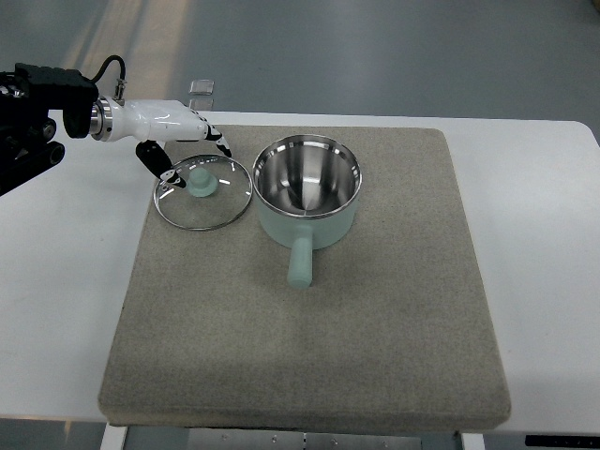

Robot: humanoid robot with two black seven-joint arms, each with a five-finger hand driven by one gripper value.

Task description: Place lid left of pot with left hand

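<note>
A mint-green pot (pixel 308 192) with a steel inside stands uncovered on the grey mat (pixel 375 319), its handle pointing toward the near edge. Just left of it a glass lid (pixel 203 192) with a steel rim and a mint knob lies flat on the mat, close to the pot's rim. My left hand (pixel 187 141) reaches in from the left edge and hovers over the lid's far-left side. Its fingers are spread, with dark fingertips (pixel 169 178) at the lid's left rim, and they hold nothing.
The mat covers most of a white table (pixel 544 244). A small clear square object (pixel 203 87) lies at the table's far edge behind my hand. The floor beyond is grey.
</note>
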